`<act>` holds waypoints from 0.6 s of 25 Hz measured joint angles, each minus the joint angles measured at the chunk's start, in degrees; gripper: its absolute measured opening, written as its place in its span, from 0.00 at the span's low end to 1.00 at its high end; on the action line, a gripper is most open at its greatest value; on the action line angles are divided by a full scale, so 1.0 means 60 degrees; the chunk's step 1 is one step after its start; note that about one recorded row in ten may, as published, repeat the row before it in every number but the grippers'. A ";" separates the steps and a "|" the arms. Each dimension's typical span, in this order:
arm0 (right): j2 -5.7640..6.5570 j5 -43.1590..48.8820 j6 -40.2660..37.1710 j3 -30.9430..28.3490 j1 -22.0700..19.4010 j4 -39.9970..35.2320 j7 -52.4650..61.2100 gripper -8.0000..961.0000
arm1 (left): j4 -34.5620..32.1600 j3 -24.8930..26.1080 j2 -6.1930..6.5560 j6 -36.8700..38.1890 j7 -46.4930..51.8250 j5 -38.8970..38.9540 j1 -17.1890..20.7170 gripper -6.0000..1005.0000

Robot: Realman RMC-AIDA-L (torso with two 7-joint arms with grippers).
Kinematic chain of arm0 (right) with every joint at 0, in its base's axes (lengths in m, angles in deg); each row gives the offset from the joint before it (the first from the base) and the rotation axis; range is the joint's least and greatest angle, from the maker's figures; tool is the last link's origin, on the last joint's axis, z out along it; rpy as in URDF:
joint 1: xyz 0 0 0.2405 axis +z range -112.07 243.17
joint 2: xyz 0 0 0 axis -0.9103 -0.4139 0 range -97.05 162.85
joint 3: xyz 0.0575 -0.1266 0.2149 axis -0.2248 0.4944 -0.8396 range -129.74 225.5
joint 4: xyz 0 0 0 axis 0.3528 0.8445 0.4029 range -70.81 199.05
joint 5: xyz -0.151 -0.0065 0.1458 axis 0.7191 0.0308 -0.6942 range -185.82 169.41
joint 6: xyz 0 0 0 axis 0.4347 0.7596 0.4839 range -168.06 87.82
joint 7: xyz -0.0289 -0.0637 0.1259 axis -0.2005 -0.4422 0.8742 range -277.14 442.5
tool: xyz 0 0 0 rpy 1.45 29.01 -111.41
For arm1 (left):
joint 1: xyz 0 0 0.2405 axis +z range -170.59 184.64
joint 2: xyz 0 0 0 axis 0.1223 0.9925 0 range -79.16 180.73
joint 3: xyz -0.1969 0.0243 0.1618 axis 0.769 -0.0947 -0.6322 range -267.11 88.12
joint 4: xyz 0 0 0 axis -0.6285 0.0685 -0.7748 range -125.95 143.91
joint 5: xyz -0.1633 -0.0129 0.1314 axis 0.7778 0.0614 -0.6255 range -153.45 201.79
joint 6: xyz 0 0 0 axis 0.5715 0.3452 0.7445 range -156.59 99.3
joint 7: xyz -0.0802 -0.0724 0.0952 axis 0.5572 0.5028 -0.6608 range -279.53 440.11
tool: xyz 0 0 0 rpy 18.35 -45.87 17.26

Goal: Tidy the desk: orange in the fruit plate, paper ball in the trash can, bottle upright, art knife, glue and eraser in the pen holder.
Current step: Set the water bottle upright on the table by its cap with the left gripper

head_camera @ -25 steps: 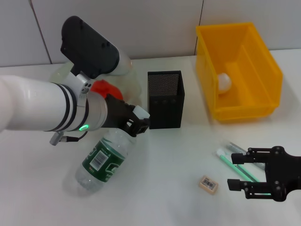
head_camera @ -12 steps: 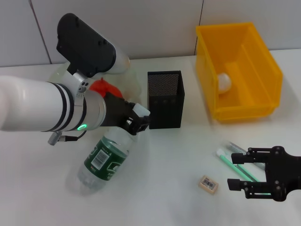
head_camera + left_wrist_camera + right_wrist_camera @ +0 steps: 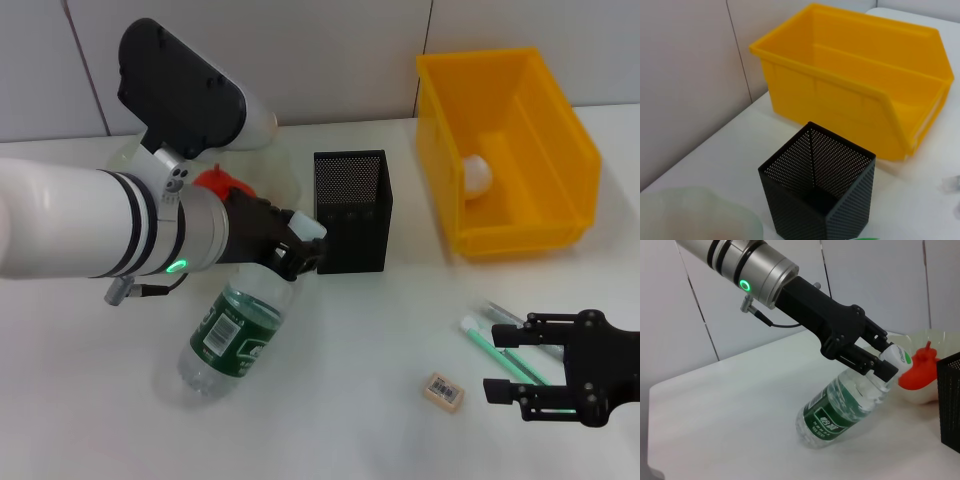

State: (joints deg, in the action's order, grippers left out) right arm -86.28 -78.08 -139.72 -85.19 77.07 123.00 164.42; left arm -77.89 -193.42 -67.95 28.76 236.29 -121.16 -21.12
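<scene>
My left gripper [image 3: 292, 252] is shut on the neck of the clear, green-labelled bottle [image 3: 235, 325]. The bottle leans steeply, base on the table and white cap [image 3: 897, 356] raised toward the pen holder [image 3: 352, 210]. Behind the arm, a red pepper sits in the pale green fruit plate [image 3: 285, 188]. The paper ball [image 3: 476, 175] lies inside the yellow trash can [image 3: 510, 150]. The beige eraser [image 3: 443, 391] lies on the table just left of my open right gripper [image 3: 492, 365]. Two slim green-and-white sticks [image 3: 490, 345] lie by its upper finger; I cannot tell glue from art knife.
The black mesh pen holder [image 3: 820, 195] shows nothing inside and stands between the plate [image 3: 695, 215] and the bin [image 3: 855, 85]. A grey wall runs behind the white table. My left forearm covers much of the plate.
The left gripper has lifted the bottle's neck, so the bottle stands steeper and its base has slid a little to the right. The right arm has not moved.
</scene>
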 joint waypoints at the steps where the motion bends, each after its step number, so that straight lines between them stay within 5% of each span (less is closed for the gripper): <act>1: 0.0000 0.0000 0.0017 0.0000 0.0000 0.0000 0.0000 0.70 | -0.0024 0.0003 0.0000 -0.0008 0.0001 0.0002 0.0014 0.44; 15: 0.0000 0.0000 0.0078 0.0000 0.0036 0.0000 0.0068 0.70 | -0.0228 0.0064 0.0000 -0.0264 0.0000 0.0010 0.0149 0.44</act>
State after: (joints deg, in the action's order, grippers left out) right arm -86.28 -78.08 -139.25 -85.18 77.28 123.01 164.83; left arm -79.25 -193.04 -67.95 27.18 236.29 -121.10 -20.22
